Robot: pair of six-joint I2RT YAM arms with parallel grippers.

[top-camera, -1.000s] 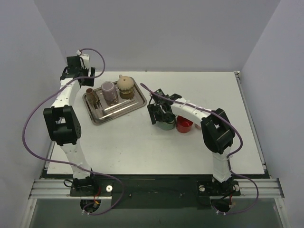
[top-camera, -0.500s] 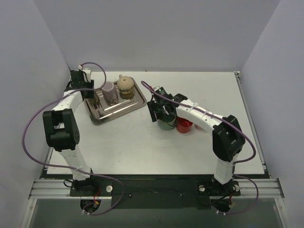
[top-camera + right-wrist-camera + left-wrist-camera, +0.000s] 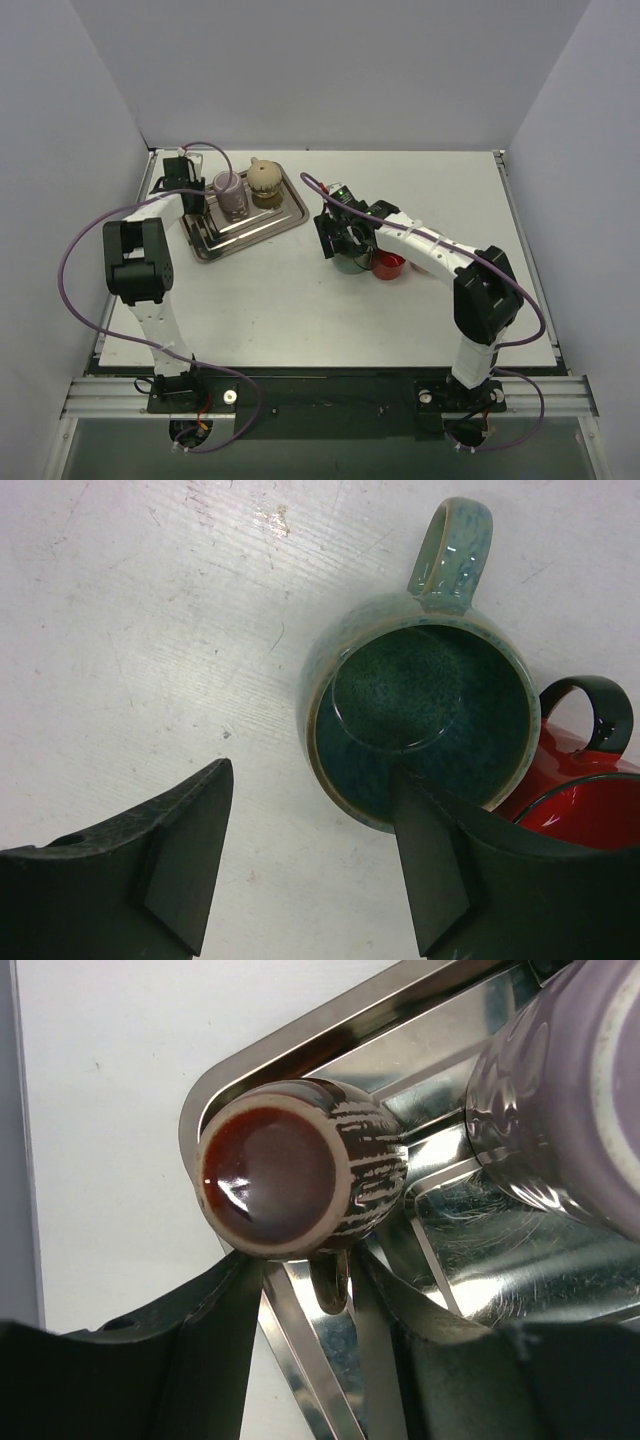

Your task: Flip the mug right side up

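At the left end of the tray (image 3: 262, 225), arrived only within the last second: the left gripper (image 3: 312, 1305), brought in from beyond the tray's far left corner. Hangs now just over the small brown mug (image 3: 300, 1168), fingers spread apart and grasping nothing, one on each side of the handle, with no clear contact.

To the right of the tray, on the table (image 3: 300, 300), almost no change at the right gripper (image 3: 312, 810). Kept above the green mug (image 3: 425, 715), wide apart and released, with only the elbow carried further away from the tray. Stands mouth up already, this green mug, with a red mug (image 3: 580, 790) close against its side away from the tray.

Meaning for the task, as a judgement: work probably passed to the brown mug, approach nearly finished, grasp not yet made.

About the brown mug itself: placed in the tray's left corner, just beside the purple mug (image 3: 560, 1090). Seems to be bottom up, showing a flat glossy dark disc on top, ringed by a pale band like a foot, with no hollow visible. Streaked brown and cream on the rounded wall. Handle turned toward the gripper, low over the tray floor.
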